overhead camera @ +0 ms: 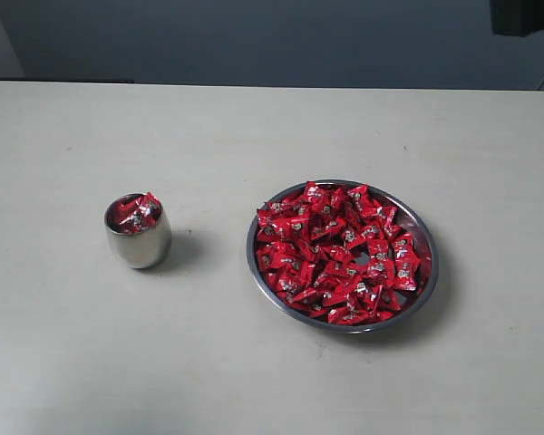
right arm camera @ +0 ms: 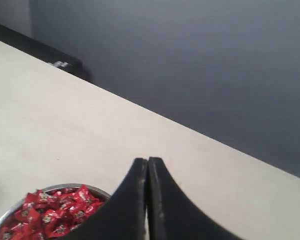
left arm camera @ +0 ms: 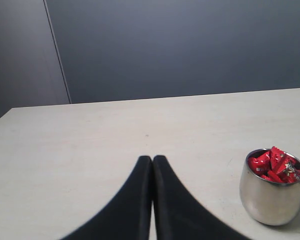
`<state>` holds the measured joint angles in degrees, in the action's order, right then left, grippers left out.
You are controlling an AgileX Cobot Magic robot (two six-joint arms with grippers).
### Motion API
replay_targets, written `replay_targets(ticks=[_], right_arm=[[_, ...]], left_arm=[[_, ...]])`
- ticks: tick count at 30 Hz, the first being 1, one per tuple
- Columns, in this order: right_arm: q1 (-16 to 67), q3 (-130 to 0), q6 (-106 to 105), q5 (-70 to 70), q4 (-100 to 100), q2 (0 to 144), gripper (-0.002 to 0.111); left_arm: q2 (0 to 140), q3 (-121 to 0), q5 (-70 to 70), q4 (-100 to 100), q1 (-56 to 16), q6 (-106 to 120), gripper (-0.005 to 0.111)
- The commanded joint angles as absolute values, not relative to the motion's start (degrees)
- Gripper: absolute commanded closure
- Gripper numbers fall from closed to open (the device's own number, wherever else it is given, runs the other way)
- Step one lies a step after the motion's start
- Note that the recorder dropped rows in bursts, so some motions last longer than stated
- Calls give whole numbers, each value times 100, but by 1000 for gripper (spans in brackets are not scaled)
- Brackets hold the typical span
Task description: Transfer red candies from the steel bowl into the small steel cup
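Steel bowl (overhead camera: 421, 228) lay heaped with red candies (overhead camera: 340, 256). Small steel cup (overhead camera: 139, 241) stood apart, left of bowl in exterior view, and held several candies. Left gripper (left arm camera: 152, 159) and right gripper (right arm camera: 148, 161) had jaws pressed together, empty.

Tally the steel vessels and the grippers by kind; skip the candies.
Bowl: 1
Cup: 1
Grippers: 2, the left gripper and the right gripper
Total: 4
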<state>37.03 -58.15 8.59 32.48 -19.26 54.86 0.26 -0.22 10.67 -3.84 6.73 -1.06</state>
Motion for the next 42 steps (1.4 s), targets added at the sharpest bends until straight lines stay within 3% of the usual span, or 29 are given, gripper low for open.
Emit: replay_targets(ticks=[1,21,37,42], right_arm=[[3179,-5543,1516,3313,-2396,5120,109],[225,-2094,1516,1206,-1701,2387,109],[-284,-62,1506,574,-1283,0,109],[-260,0,1506,732,-977,0,109]], left_arm=[[0,0,1031,-390,677,-113,106],[0,0,1041,-390,677,-113,106],[0,0,1041,-390,677,-113,106],[0,0,1041,-390,677,-113,106]])
